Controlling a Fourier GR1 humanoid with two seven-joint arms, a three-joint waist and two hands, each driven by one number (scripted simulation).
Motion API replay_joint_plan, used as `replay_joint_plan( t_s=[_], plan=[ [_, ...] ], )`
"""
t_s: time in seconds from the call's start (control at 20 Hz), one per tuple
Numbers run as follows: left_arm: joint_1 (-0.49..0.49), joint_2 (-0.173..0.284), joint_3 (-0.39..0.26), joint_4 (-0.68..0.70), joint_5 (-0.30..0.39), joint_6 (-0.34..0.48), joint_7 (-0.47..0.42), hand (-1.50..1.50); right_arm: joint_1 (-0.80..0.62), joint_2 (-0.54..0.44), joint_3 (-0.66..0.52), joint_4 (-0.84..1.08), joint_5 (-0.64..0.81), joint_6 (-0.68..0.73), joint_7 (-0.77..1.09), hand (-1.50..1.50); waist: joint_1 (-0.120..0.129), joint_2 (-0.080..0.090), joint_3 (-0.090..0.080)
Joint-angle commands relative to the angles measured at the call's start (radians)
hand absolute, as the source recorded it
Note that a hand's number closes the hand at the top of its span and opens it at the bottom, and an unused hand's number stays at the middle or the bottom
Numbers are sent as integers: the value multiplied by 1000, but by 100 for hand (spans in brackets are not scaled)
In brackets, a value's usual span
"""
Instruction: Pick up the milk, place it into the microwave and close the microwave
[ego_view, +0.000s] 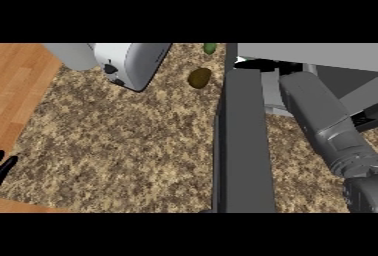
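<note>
The microwave (310, 52) stands at the back right with its dark grey door (244, 145) swung open toward me across the counter. My right forearm (317, 115) reaches from the lower right into the opening. The black right hand (269, 64) lies just inside, under the microwave's top edge, and is mostly hidden. A small white patch (238, 60) shows beside the hand; I cannot tell whether it is the milk. My left hand (7, 165) shows only as black fingers at the far left edge, held straight and away from everything.
A white and silver toaster (133, 62) stands at the back left of the speckled counter (118, 145). A brown oval item (199, 77) and a green one (210, 48) lie near the door's hinge side. Wooden floor (22, 85) borders the counter's left.
</note>
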Motion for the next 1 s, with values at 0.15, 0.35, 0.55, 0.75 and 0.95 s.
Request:
replay_joint_plan(
  t_s=[0.15, 0.35, 0.55, 0.75, 0.95],
  plan=[
    [25, -54, -42, 46, -65, -66, -54, -150, 60, -37, -20, -13, -22, 121, -68, -150, -46, -28, -3],
    [36, -96, -120, 39, -98, -108, -63, -150, 83, -48, -38, -4, -42, 202, -72, -150, -55, -30, -3],
    [30, -115, -184, 67, -149, -165, -78, -150, 153, -15, -79, -10, -94, 364, -159, -150, -78, -38, -2],
    [32, -111, -232, 115, -213, -218, -74, -150, 198, -6, -110, -20, -137, 520, -212, -150, -103, -51, -3],
    [0, -109, -247, 172, -279, -271, -113, -150, 253, 56, -124, -17, -163, 597, -241, -150, -110, -56, -4]
  ],
)
